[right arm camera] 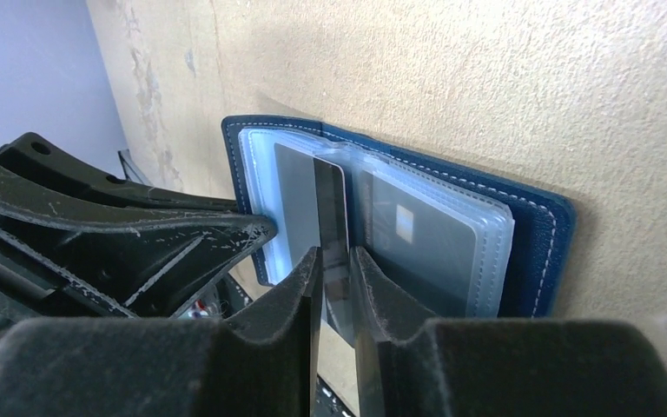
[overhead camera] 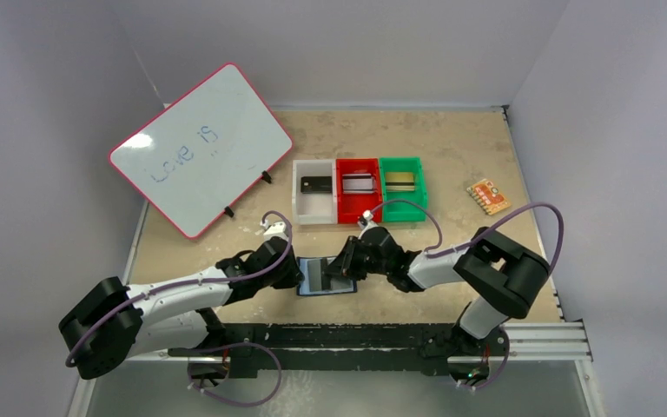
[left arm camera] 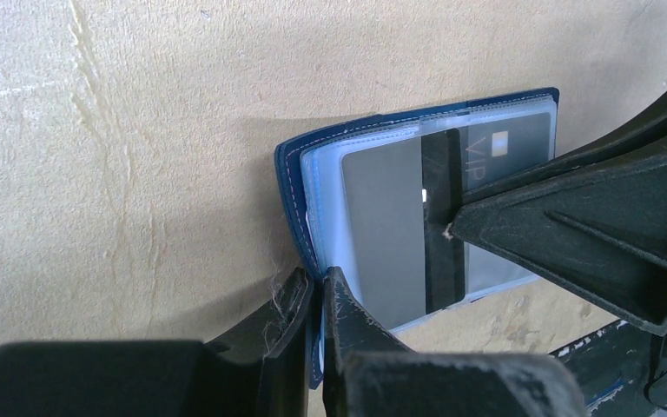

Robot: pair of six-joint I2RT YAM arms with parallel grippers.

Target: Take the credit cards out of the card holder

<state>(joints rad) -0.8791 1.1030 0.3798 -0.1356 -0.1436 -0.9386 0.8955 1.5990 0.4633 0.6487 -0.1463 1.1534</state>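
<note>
Holder (overhead camera: 326, 276) was pinched by the left claw (left arm camera: 315, 282), three cards (overhead camera: 316, 184) were binned, a fourth card (right arm camera: 330, 200) was straddled by the right claw (right arm camera: 334, 256), grip unclear, more left sleeved

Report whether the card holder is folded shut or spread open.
Spread open: the card holder lies on the table, clear sleeves and a grey card facing up.

Navy card holder (overhead camera: 326, 276) open flat on table (overhead camera: 452, 143) w/ grey cards (left arm camera: 382, 234) inside.

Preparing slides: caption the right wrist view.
Right pincer, tips slightly apart, over a grey card in the open card holder, whose edge the left pincer clamps.
</note>
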